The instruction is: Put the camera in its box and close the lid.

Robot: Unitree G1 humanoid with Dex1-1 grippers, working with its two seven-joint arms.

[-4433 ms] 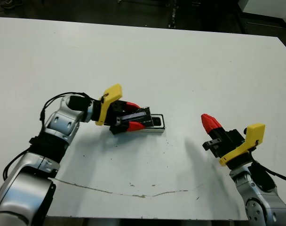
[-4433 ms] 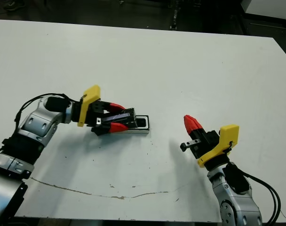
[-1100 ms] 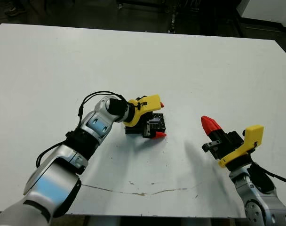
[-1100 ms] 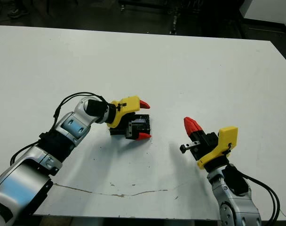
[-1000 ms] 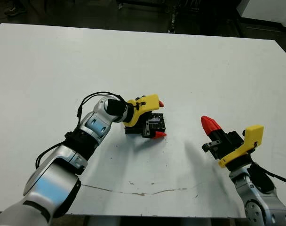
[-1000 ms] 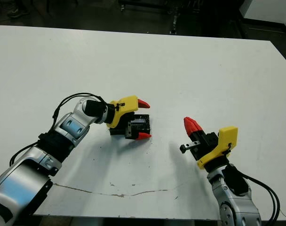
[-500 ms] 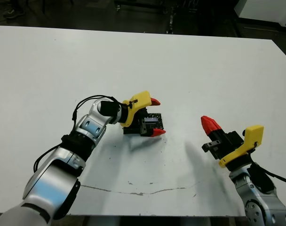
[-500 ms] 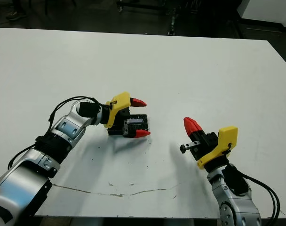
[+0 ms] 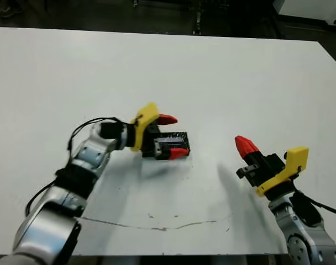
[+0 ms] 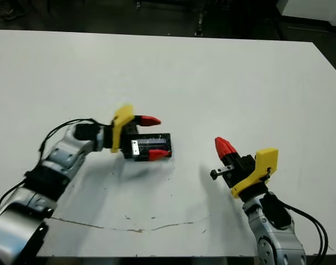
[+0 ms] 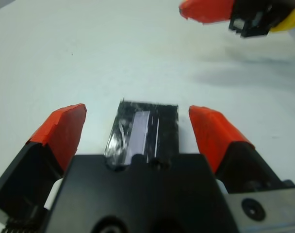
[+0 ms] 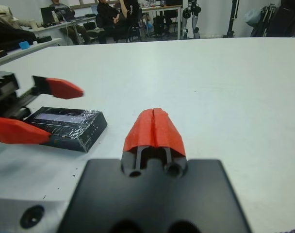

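Lid sits on the box, glossy black with silver glints, flat on the table mid-front. Left gripper is spread wide, straddling it, fingers clear of the sides. Right gripper is clenched, parked well to the right. Looks light, rigid, slick: grip the long edges, low force. Box contents hidden; camera presumably inside.

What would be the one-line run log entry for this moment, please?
left tool: open, fingers either side of closed box | lid: on box | camera: not visible | right tool: shut, empty, apart from box
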